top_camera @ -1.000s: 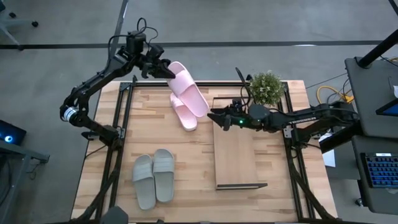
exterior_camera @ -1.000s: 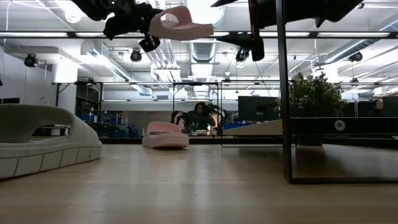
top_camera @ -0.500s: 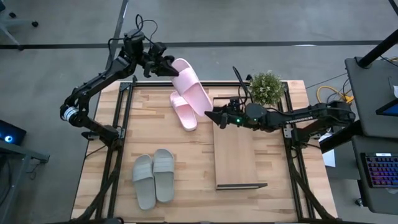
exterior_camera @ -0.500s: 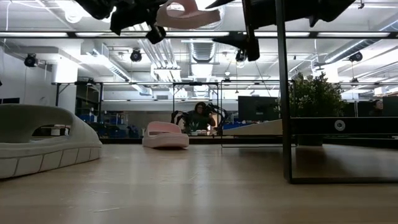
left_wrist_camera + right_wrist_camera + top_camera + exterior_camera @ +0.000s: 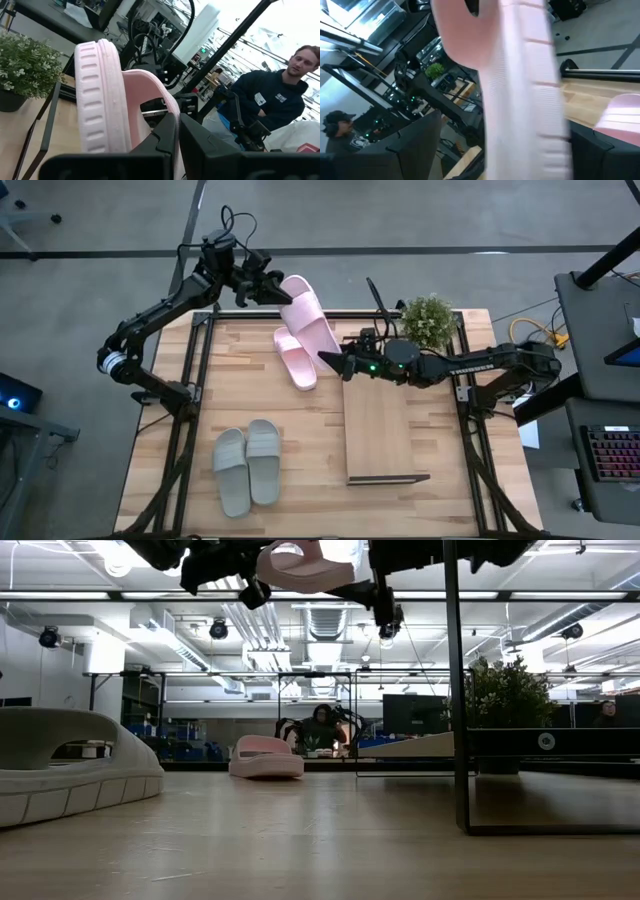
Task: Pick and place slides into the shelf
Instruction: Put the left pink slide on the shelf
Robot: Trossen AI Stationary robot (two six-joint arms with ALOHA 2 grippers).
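Pink slide point(image 5: 308, 318) hung in the air at the far edge of the table, pinched tight at its strap by your left gripper point(image 5: 268, 290). Your right gripper point(image 5: 330, 360) reached in with its jaws spread wide around the slide's near end (not yet closed). You needed both to hold before one let go. Its pink twin point(image 5: 296, 358) lay underneath, beside the shelf point(image 5: 380, 430). A plant point(image 5: 428, 320) stood close.

One cam looks straight down on the whole desk point(image 5: 250, 385), one sits level at desk height, and both wrist cams sit right up against the raised pink slide point(image 5: 312, 320).
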